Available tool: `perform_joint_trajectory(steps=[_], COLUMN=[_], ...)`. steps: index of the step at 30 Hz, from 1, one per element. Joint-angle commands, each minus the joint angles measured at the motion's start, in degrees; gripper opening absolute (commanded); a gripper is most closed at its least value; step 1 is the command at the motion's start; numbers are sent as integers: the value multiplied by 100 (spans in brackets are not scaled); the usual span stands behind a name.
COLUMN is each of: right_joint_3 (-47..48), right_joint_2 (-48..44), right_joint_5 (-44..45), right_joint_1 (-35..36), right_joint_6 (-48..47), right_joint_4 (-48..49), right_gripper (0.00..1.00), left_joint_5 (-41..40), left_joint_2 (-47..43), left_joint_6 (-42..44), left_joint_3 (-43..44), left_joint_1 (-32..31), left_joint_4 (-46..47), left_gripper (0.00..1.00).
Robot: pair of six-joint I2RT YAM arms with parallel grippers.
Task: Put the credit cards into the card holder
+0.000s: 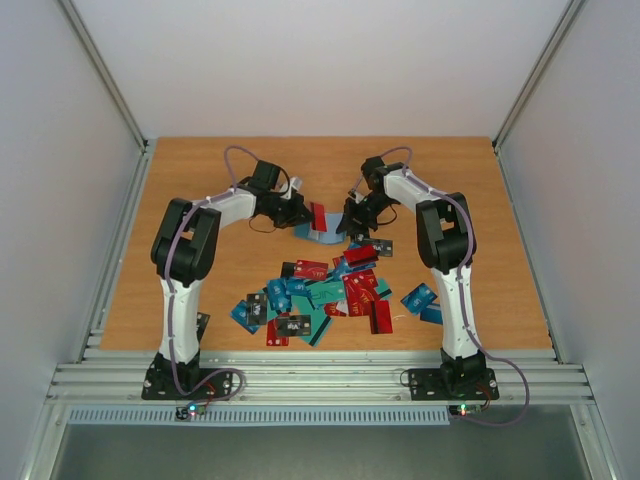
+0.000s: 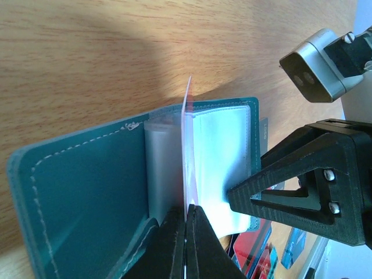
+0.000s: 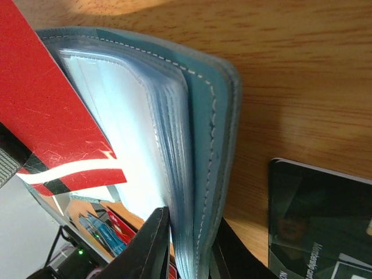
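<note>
Lying open on the far table [image 1: 200,180], the card holder [image 1: 322,236] is clamped at its cover and clear sleeves [image 3: 116,116] by the right gripper [image 3: 189,232], the left gripper [image 2: 186,216] pinching a red card [image 2: 188,145] edge-up at those sleeves; the overhead view shows loose credit cards [image 1: 320,295] heaped nearer the bases.

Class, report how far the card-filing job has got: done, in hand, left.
Done: the card holder is open; no card shows in its clear sleeves. In hand: the left gripper pinches a red card edge-on at the sleeves, while the right gripper clamps the holder's cover. Left: the scattered credit cards on the table.
</note>
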Motion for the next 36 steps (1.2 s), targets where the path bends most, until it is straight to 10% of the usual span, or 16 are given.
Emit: perform_joint_trajectory(steps=[1,15,36], right_joint_3=[120,140,53], right_joint_2=[193,182,198], right_joint_5=[-98,-205,-443], right_joint_1=[-12,-12,-12], right_joint_6=[64,177,445], right_joint_4=[0,136,723], right_gripper=[17,24,23], left_joint_5=[-5,334,134], left_joint_2=[207,210,717], left_joint_6=[68,-190,178], left_joint_3=[-121,-270,770], left_joint_1=[-2,-5,-1], left_joint_4=[180,244,-2069], left_gripper=[0,0,0])
